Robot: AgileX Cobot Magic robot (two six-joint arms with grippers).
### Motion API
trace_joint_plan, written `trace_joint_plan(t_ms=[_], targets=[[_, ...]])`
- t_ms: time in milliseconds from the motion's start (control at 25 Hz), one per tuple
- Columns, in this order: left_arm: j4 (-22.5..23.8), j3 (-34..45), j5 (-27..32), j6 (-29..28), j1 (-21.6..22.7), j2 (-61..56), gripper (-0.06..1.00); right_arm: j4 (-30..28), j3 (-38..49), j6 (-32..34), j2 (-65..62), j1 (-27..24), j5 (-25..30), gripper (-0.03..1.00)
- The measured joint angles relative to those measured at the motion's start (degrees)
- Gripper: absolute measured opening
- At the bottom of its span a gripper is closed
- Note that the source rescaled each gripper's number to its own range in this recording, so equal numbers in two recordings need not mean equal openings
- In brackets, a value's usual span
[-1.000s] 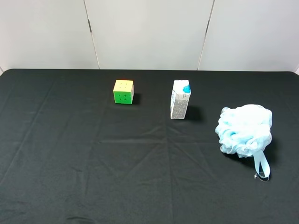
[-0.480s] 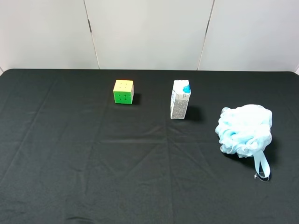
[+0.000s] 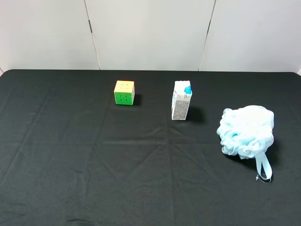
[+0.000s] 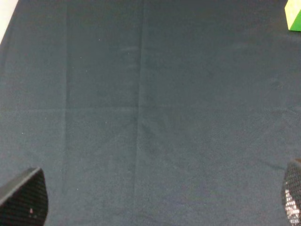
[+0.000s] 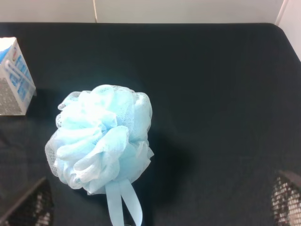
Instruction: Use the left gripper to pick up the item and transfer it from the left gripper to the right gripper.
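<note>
The light-blue mesh bath pouf (image 3: 247, 130) lies on the black cloth at the right, its ribbon loop (image 3: 263, 167) trailing toward the front edge. No arm shows in the exterior high view. In the right wrist view the pouf (image 5: 101, 136) lies just ahead of my right gripper (image 5: 157, 202), whose fingertips (image 5: 28, 207) stand wide apart and empty. In the left wrist view my left gripper (image 4: 157, 197) is open and empty over bare cloth, fingertips (image 4: 23, 197) far apart. The pouf is out of that view.
A green-yellow puzzle cube (image 3: 124, 92) sits at the back left of centre; its corner shows in the left wrist view (image 4: 294, 16). A small white-blue carton (image 3: 181, 106) stands upright between cube and pouf, and shows in the right wrist view (image 5: 14, 77). The black cloth (image 3: 94, 165) covers the table.
</note>
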Motion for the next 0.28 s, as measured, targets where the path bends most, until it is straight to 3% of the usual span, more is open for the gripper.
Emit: trace_joint_plan(t_ms=[280], targets=[[0.00, 0.00, 0.00, 0.00, 0.00, 0.00, 1.00, 0.00, 0.00, 0.00, 0.00, 0.00, -0.12, 1.00]])
